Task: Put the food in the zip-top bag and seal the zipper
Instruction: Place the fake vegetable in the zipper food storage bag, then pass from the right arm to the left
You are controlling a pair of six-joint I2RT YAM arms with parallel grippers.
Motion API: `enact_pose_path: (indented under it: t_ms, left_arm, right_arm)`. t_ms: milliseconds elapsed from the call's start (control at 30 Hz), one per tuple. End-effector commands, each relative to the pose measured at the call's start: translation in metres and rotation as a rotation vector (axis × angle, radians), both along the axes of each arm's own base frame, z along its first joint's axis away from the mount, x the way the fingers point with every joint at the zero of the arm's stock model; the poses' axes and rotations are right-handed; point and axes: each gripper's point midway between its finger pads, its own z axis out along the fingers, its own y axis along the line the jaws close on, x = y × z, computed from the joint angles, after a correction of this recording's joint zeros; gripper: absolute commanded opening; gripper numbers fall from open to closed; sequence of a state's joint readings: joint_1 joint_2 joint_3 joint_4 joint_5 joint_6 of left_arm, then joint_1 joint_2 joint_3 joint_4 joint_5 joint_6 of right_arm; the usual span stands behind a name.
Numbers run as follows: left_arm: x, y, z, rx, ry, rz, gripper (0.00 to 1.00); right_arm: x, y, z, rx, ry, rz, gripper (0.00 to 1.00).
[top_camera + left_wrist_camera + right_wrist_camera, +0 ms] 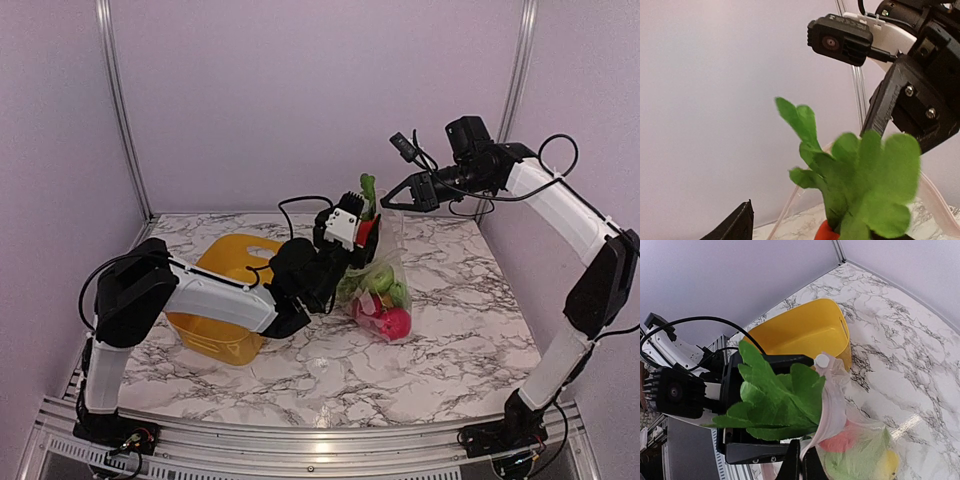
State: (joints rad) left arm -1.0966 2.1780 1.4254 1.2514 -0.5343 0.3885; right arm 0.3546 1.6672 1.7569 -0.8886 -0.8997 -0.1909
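Observation:
My left gripper is opening around a toy carrot with an orange body and green leaves. It is letting go of the carrot at the mouth of the zip-top bag. The leaves also show in the top view and the right wrist view. My right gripper is shut on the bag's pale pink zipper strip and holds the mouth up. The bag hangs down to the table with red, green and yellow food inside. One left finger shows at the bottom of the left wrist view.
A yellow rectangular bin stands on the marble table under my left arm, left of the bag; it also shows in the right wrist view. Purple walls close in the back and sides.

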Motion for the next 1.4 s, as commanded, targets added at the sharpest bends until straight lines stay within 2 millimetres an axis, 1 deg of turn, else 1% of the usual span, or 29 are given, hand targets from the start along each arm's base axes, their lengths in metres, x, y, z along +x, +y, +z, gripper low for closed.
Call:
enact_pose_path:
  t_ms: [0,100,200,267,300,400,433,467,500,567,633,667,833,1000,1100,1200,1267,1367]
  left_arm:
    - [-0.020,0.009,0.053,-0.049,0.010,-0.078,0.76]
    - [-0.032,0.009,0.069,-0.024,0.043,-0.148,0.82]
    - [-0.041,0.021,0.081,-0.036,0.096,-0.183,0.84]
    - [-0.040,0.030,0.085,-0.035,0.159,-0.161,0.83]
    - [-0.037,0.033,0.082,-0.021,0.208,-0.141,0.82]
    - [-0.030,0.041,0.067,0.014,0.378,-0.083,0.75]
    - [-0.030,0.042,0.055,0.047,0.437,-0.069,0.72]
    - [-0.030,0.043,0.050,0.058,0.479,-0.068,0.68]
    - [-0.031,0.042,0.045,0.070,0.518,-0.069,0.66]
    - [-0.032,0.044,0.035,0.070,0.590,-0.058,0.64]
    - [-0.030,0.048,0.030,0.053,0.640,-0.032,0.64]
    - [-0.029,0.051,0.023,0.060,0.667,-0.011,0.64]
    - [-0.022,0.051,0.006,0.048,0.760,0.004,0.59]
    - [-0.004,0.049,-0.018,0.019,0.880,0.016,0.51]
    - [0.004,0.052,-0.031,0.016,0.923,0.054,0.44]
    - [0.011,0.052,-0.038,0.009,0.944,0.051,0.39]
    - [0.014,0.050,-0.042,0.008,0.957,0.037,0.37]
    - [0.018,0.046,-0.047,0.013,0.977,0.025,0.32]
  right_arm:
    - [0.011,-0.001,0.012,0.022,-0.057,-0.007,0.00]
    - [0.012,-0.001,0.010,0.022,-0.052,-0.008,0.00]
    - [0.012,0.000,0.012,0.027,-0.053,-0.005,0.00]
    - [0.012,0.000,0.012,0.029,-0.053,-0.004,0.00]
    - [0.012,0.000,0.013,0.030,-0.055,-0.004,0.00]
    - [0.012,-0.001,0.013,0.026,-0.059,-0.006,0.00]
    - [0.012,-0.001,0.012,0.025,-0.061,-0.007,0.00]
    - [0.012,-0.001,0.011,0.023,-0.060,-0.006,0.00]
    - [0.012,-0.001,0.010,0.020,-0.058,-0.005,0.00]
    - [0.012,-0.001,0.007,0.017,-0.058,-0.003,0.00]
    - [0.013,-0.001,0.006,0.017,-0.056,-0.003,0.00]
    - [0.013,-0.001,0.005,0.017,-0.054,-0.003,0.00]
    - [0.011,0.002,0.003,0.016,-0.052,0.003,0.00]
    - [0.009,0.003,0.003,0.006,-0.063,0.006,0.00]
    - [0.007,0.003,0.003,-0.001,-0.068,0.005,0.00]
    - [0.006,0.003,0.002,-0.004,-0.071,0.004,0.00]
    - [0.006,0.004,0.001,-0.006,-0.070,0.005,0.00]
    - [0.007,0.004,0.000,-0.011,-0.072,0.002,0.00]
